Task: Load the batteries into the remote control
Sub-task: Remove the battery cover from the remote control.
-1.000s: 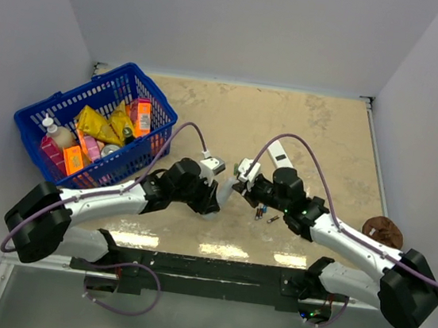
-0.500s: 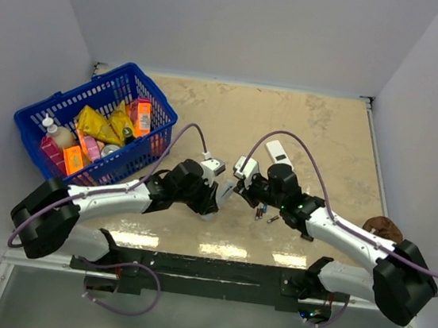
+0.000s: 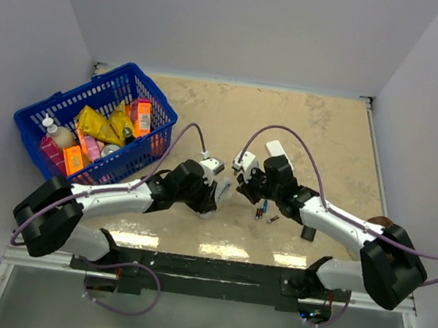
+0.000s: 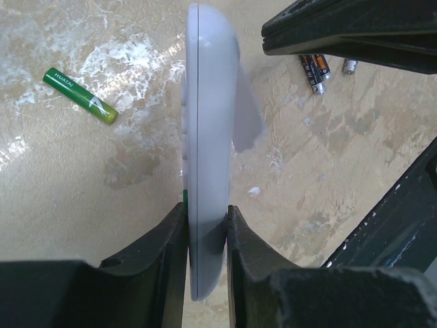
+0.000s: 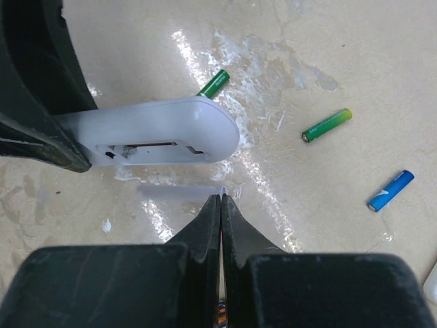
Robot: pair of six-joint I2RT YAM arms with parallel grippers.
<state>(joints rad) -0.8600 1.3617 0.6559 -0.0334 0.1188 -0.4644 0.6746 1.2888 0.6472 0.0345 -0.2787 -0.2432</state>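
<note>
Remote (image 4: 208, 102), clamped edgewise in the left gripper (image 4: 205, 210), turns its open bay to the shut right gripper (image 5: 220, 198); batteries (image 5: 328, 125) lie on the tabletop (image 5: 307, 41) nearer that arm.

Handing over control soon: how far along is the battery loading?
Done: the remote control shows its battery bay open, no cell visible inside. In hand: left gripper clamps it on edge; right gripper is shut beside it. Left: green battery and blue battery lie loose.
</note>
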